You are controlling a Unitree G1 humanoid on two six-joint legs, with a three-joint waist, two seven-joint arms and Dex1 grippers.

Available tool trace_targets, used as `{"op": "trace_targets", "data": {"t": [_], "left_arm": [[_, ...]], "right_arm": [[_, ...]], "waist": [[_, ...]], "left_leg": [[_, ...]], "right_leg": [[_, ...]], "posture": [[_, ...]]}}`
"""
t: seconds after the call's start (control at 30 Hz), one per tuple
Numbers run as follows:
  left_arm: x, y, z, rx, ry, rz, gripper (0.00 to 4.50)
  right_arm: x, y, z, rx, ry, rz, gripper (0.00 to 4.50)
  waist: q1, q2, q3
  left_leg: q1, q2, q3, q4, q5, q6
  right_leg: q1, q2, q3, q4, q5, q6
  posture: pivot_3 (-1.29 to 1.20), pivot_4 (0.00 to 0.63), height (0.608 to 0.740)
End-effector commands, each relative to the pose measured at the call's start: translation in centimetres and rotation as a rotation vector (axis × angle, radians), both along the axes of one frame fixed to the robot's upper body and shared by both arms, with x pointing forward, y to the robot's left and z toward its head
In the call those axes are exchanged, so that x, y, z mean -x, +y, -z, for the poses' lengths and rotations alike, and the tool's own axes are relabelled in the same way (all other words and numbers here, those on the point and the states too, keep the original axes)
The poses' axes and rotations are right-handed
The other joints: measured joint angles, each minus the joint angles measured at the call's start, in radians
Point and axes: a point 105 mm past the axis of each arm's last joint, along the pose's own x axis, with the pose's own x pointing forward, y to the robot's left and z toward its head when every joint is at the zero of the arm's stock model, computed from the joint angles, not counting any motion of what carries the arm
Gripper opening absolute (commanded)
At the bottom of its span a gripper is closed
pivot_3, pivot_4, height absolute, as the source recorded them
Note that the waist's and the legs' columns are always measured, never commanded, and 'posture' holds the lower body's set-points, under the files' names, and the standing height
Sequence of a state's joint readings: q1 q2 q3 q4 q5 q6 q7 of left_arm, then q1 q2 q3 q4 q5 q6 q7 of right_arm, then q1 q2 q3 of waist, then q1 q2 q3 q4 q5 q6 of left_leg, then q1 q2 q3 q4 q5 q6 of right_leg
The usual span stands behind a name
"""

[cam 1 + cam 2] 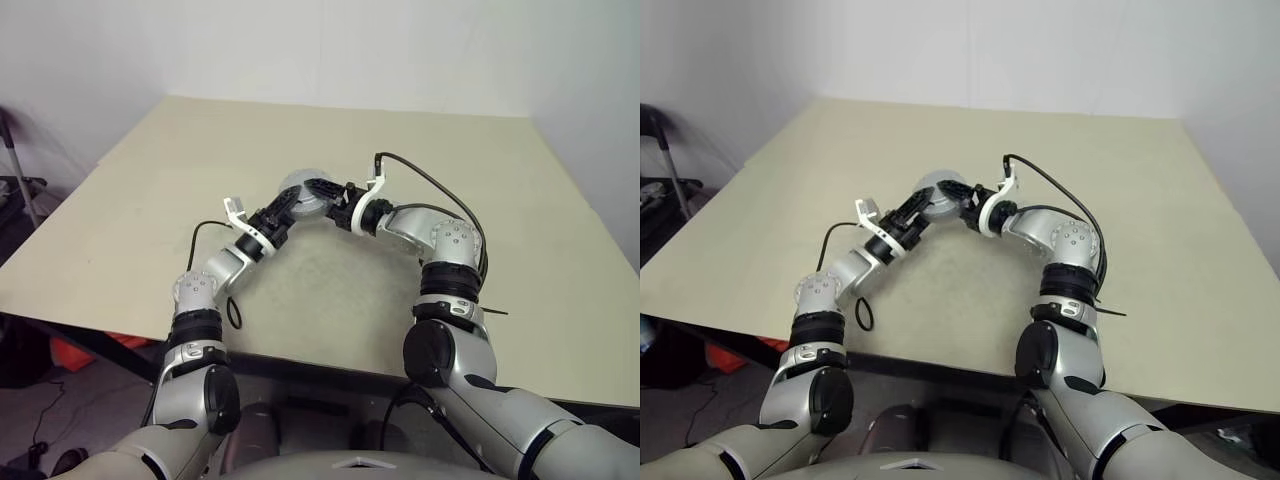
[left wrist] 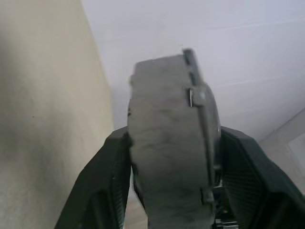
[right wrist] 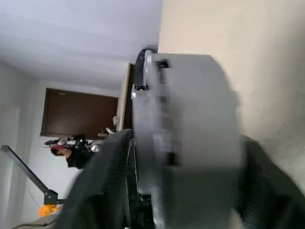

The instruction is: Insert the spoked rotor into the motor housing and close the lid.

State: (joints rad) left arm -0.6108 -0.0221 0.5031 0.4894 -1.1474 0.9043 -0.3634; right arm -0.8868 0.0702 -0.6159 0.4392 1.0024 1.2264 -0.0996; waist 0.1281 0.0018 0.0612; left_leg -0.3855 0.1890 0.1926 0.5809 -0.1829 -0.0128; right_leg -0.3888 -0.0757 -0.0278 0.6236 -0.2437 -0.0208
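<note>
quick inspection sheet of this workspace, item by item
surface: beige table, bare around the arms.
job's things: a round grey assembly held up off the table between both arms; in the wrist views it shows edge-on with notches along the rim. Rotor and lid cannot be told apart.
clutter: nothing seen.
end effectors: left end effector has a finger on each side of the assembly; right end effector likewise.
cables: black cable arcs over the right forearm; a black cable loop hangs at the left arm.
surroundings: white walls.
</note>
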Motion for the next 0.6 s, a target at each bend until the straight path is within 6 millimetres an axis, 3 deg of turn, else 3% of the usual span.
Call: {"op": "trace_targets", "data": {"t": [0.03,0.07,0.27,0.53,0.6], "left_arm": [[-0.1,0.1,0.3,-0.05,0.009,-0.019,2.43],[-0.2,0.2,0.4,-0.057,0.012,-0.022,2.43],[-0.6,0.9,0.9,-0.09,0.03,-0.071,2.43],[-1.0,7.5,1.6,-0.069,0.065,-0.311,2.43],[-0.8,10.2,1.7,-0.062,0.074,-0.41,2.43]], "right_arm": [[-0.1,0.3,-3.8,-0.028,-0.154,-0.006,4.09],[-0.3,0.2,-3.6,-0.003,-0.159,0.008,4.4],[-0.7,-0.1,-3.0,0.028,-0.155,0.05,4.4],[-1.2,-0.5,-2.4,0.033,-0.134,0.092,4.4],[-1.3,-0.6,-2.2,0.035,-0.128,0.098,4.4]], "waist": [[0.0,0.0,0.0],[0.0,0.0,0.0],[0.0,0.0,0.0],[-0.007,0.0,0.0],[-0.004,0.0,0.0]], "left_leg": [[0.0,0.0,0.0,0.0,0.0,0.0],[0.0,0.0,0.0,0.0,0.0,0.0],[0.0,0.0,0.0,0.0,0.0,0.0],[0.001,0.001,0.0,0.0,0.0,0.0],[0.0,0.001,-0.001,0.0,0.0,0.0]], "right_leg": [[0.0,0.0,0.0,0.0,0.0,0.0],[0.0,0.0,0.0,0.0,0.0,0.0],[0.0,0.0,0.0,0.0,0.0,0.0],[0.0,0.001,0.0,0.0,0.0,0.0],[0.0,0.001,-0.001,0.0,0.0,0.0]], "posture": [[0.0,0.0,0.74],[0.0,0.0,0.74],[0.0,0.0,0.74],[0.0,0.0,0.74],[0.0,0.0,0.74]]}}
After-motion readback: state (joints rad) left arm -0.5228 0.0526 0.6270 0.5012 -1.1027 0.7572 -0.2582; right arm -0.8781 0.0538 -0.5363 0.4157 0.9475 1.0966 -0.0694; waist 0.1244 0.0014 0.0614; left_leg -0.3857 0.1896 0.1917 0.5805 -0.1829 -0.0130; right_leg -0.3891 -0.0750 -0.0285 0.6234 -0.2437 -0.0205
